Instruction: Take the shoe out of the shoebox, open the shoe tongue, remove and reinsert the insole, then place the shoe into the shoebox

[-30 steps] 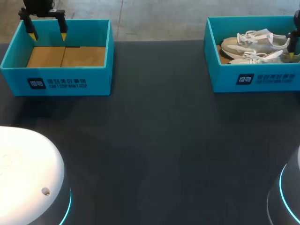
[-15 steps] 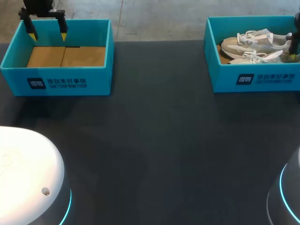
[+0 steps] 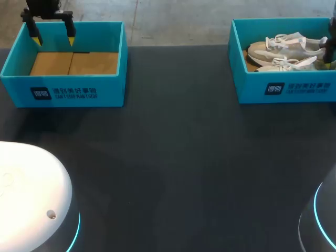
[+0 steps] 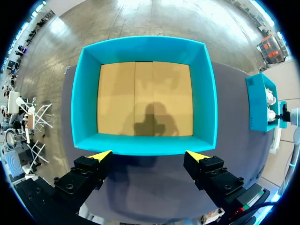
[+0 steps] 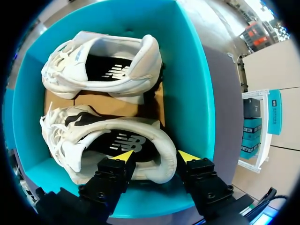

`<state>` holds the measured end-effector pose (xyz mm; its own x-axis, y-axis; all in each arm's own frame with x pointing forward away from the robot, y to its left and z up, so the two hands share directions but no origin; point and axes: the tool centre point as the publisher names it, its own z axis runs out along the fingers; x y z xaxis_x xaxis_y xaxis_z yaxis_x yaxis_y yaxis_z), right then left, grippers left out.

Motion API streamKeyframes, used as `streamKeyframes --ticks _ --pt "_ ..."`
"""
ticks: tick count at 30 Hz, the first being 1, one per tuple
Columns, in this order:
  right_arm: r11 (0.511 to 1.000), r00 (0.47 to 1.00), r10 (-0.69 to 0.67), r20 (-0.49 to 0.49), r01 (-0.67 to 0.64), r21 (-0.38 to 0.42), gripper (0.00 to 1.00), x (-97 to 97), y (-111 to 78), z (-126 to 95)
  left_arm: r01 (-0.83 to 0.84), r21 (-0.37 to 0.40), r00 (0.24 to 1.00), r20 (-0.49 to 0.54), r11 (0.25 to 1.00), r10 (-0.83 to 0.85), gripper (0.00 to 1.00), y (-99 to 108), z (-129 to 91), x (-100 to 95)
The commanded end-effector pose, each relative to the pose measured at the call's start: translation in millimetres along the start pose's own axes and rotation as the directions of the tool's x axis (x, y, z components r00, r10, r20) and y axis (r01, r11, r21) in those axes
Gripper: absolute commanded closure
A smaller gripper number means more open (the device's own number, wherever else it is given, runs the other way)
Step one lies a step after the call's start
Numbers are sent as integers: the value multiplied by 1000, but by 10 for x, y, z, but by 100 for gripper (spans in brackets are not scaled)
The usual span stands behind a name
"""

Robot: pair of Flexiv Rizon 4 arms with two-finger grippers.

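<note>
The dark table (image 3: pixel 173 157) bears a left teal shoebox (image 3: pixel 63 92) and a right teal shoebox (image 3: pixel 286 89), well apart.

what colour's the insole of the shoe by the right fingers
The insole is black with a white logo, clearest in the right wrist view.

**Your left gripper (image 4: pixel 149 155) above the near wall of a teal shoebox (image 4: pixel 145 49)**
You see its yellow-tipped fingers (image 4: pixel 101 155) spread wide, one toward each near corner, with the brown cardboard floor (image 4: pixel 145 98) ahead. A second teal shoebox (image 4: pixel 257 103) sits well apart, near the table's (image 4: pixel 150 192) other end.
</note>
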<state>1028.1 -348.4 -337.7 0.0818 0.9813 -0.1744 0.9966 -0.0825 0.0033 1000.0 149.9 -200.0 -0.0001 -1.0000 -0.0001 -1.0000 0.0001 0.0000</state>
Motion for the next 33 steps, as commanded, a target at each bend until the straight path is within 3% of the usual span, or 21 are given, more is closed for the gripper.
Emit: streamKeyframes --ticks 1,13,22,33 --pt "1000 1000 6 -1 -6 6 45 -24 29 47 0 0 1000 0 1000 0 0 0 0 0" --pt "999 999 37 -3 -37 34 51 -47 51 229 0 0 1000 0 1000 0 0 0 0 0" --pt "998 998 55 -2 -55 30 55 -31 39 203 0 0 1000 0 1000 0 0 0 0 0" --pt "997 997 75 12 -75 16 50 -69 13 187 0 0 1000 0 1000 0 0 0 0 0"
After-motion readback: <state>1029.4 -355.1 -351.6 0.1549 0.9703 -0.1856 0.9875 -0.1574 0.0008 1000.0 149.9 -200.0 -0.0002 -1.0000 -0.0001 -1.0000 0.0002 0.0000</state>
